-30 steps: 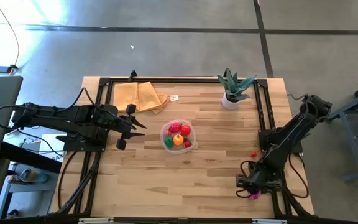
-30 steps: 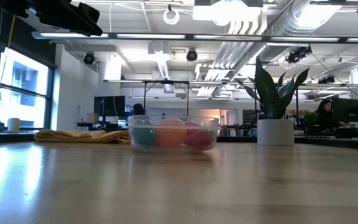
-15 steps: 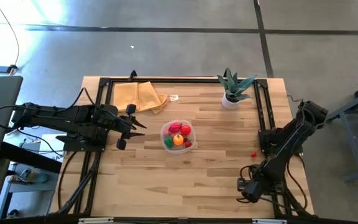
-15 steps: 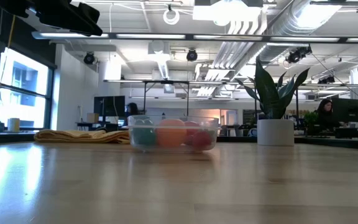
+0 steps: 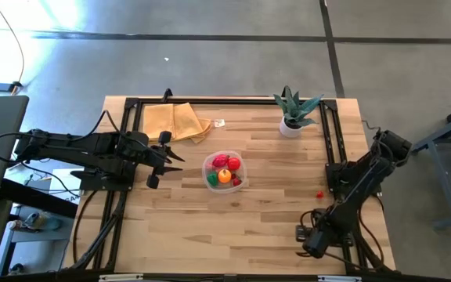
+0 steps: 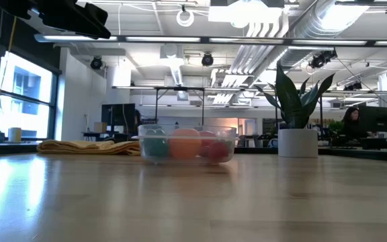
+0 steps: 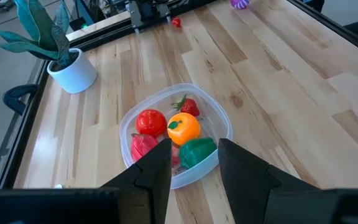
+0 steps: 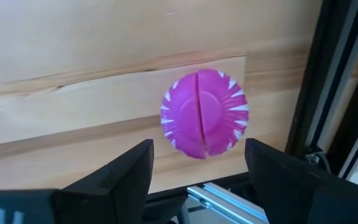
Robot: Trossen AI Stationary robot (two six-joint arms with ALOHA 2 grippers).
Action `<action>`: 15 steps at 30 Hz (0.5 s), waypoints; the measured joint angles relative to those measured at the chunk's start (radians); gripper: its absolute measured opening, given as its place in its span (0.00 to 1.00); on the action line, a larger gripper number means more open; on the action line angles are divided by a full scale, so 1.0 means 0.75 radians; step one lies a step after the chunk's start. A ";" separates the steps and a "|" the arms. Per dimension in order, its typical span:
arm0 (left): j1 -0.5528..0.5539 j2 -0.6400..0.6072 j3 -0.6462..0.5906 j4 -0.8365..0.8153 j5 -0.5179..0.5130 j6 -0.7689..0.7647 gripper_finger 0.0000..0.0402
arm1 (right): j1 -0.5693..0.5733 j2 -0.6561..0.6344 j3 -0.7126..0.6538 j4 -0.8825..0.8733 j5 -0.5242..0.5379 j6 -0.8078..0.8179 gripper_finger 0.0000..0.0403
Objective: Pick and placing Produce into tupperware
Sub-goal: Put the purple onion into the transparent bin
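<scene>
Right hand (image 8: 197,168) moved over magenta produce (image 8: 204,113), fingers open, piece between them, untouched.

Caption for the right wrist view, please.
Open right gripper poised over a magenta toy fruit lying on the wooden table.

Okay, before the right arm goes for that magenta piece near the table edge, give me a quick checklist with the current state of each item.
1. Right gripper open: ok.
2. Magenta piece centred ahead of the fingers: ok.
3. Fingers touching the piece: not ok, clear gap.
4. Piece flat on the table, beside the black rail: ok.
5. Container has room: cannot tell; already holds several pieces.
6. Left gripper partly open, beside the container: ok.
</scene>
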State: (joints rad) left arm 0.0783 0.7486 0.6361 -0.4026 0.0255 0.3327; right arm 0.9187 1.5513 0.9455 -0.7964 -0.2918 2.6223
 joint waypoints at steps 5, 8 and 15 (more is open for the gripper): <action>0.000 0.000 0.000 0.001 0.000 0.000 0.30 | 0.016 0.000 -0.001 -0.010 0.009 0.029 0.61; 0.000 0.000 0.000 0.001 0.000 0.000 0.30 | 0.022 0.000 -0.001 -0.010 0.018 0.028 0.61; 0.000 0.000 0.000 0.000 0.000 0.000 0.30 | 0.042 0.027 -0.001 -0.005 0.059 0.019 0.61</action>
State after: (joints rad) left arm 0.0784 0.7489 0.6361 -0.4024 0.0257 0.3325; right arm 0.9499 1.5714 0.9447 -0.7998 -0.2477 2.6364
